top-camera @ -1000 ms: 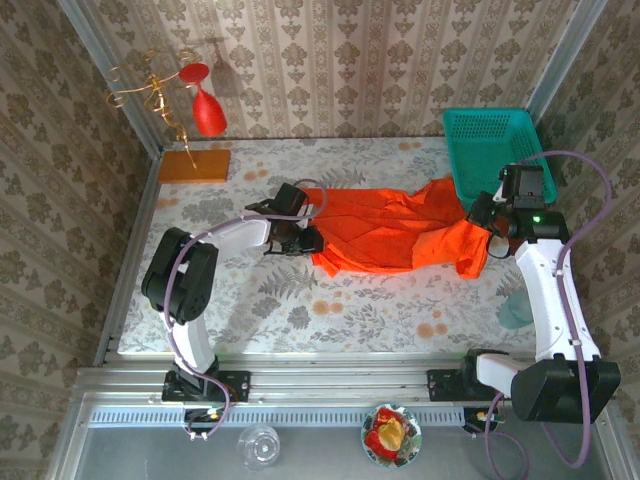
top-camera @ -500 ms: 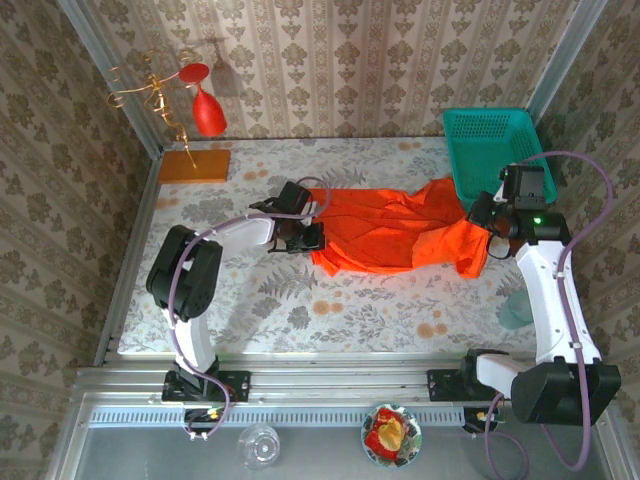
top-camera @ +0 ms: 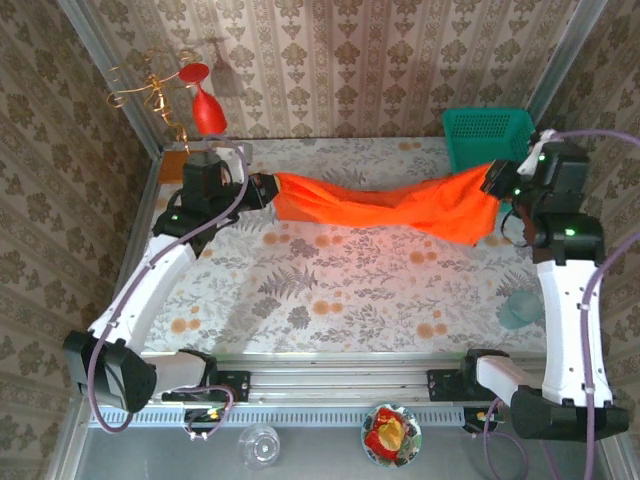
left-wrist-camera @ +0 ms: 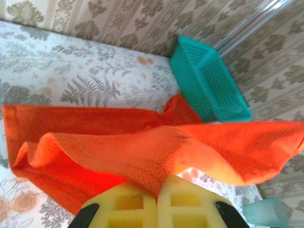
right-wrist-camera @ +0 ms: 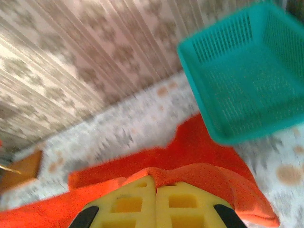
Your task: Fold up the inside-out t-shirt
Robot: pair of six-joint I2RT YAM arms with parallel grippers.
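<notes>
T-shirt (top-camera: 385, 205) strung between both arms above the desk (top-camera: 350, 300).
The left jaws are pressed together on one end of the cloth left of centre above the desk. The right jaws are clamped on the other end at the far right, just in front of the teal basket (top-camera: 485, 135). The shirt hangs between them as a twisted, wrinkled band, lifted off the flowered surface and sagging slightly toward the right. In both wrist views, orange cloth comes out from between the closed yellow pads (left-wrist-camera: 128, 206).
</notes>
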